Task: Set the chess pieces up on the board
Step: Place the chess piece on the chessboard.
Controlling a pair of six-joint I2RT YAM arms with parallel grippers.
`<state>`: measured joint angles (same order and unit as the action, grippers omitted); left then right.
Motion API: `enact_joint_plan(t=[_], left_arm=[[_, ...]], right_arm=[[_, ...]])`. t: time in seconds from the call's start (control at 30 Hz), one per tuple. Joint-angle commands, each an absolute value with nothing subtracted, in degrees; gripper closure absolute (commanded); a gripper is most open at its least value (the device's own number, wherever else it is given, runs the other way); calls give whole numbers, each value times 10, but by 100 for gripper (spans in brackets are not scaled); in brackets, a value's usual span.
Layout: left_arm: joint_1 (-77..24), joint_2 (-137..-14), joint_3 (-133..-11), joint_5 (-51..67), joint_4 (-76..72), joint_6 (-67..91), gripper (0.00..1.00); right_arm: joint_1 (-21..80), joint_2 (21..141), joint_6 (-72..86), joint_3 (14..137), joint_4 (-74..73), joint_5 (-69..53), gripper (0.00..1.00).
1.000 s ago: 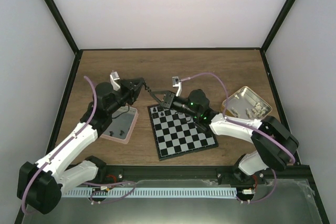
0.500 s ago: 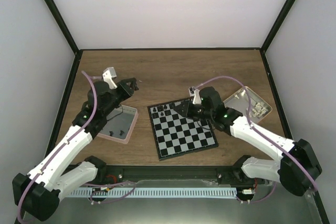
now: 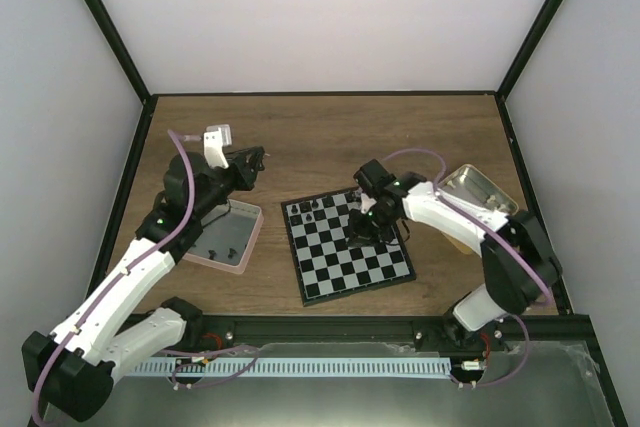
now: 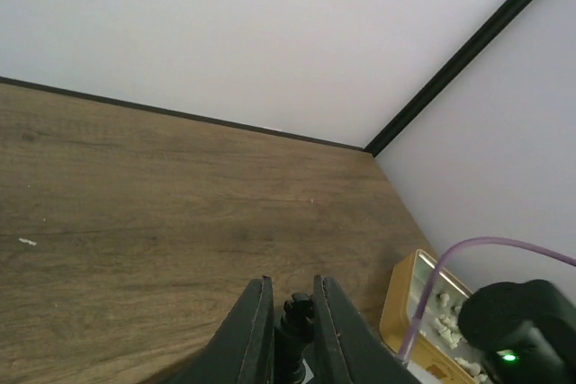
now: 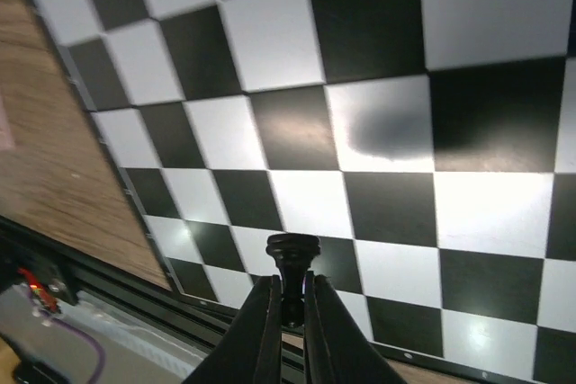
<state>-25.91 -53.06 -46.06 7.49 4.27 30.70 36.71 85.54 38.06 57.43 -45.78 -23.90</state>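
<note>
Pinching a black piece [image 5: 292, 258] — both wrist views.

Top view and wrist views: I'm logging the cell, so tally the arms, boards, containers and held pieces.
Arms: 2 (left arm, right arm)
Board: 1
Containers: 2 (tray, tin)
Held pieces, black: 2 (one in left end effector, one in right end effector)
Total: 7
</note>
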Motion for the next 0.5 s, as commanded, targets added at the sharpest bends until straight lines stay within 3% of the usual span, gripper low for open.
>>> enact_joint_plan(t=[0.0, 0.37, 0.47], left_arm=[[-257, -517, -456, 86, 21, 282, 94], [-257, -508, -445, 134, 3, 266, 92], [-257, -507, -445, 137, 2, 266, 92]], right_arm=[[363, 904, 343, 616, -566, -241, 99], [363, 964, 341, 653, -580, -197, 94], [363, 971, 339, 658, -578, -185, 82]])
